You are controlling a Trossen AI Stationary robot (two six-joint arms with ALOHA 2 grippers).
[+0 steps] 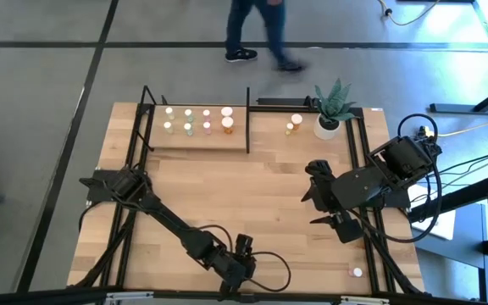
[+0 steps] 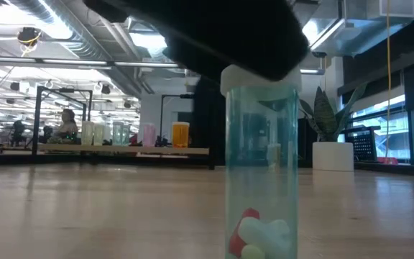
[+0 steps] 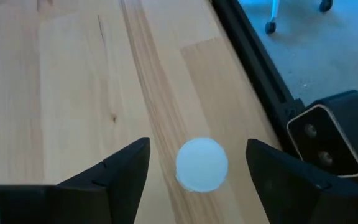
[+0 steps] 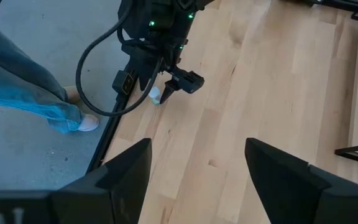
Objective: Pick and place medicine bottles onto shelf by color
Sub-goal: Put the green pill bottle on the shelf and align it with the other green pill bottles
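Bottle [image 3: 201,164] upright on desk [image 3: 61,93], between spread, non-touching fingers of left tool [image 3: 197,168]; right tool [image 4: 197,168] wide, empty, well apart from bottle.

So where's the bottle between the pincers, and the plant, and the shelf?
bottle [image 3: 201,163], left wrist view, on its white cap.
plant [image 1: 335,100], high view, on its green leaves.
shelf [image 1: 197,141], high view, on the bare front part of the board.
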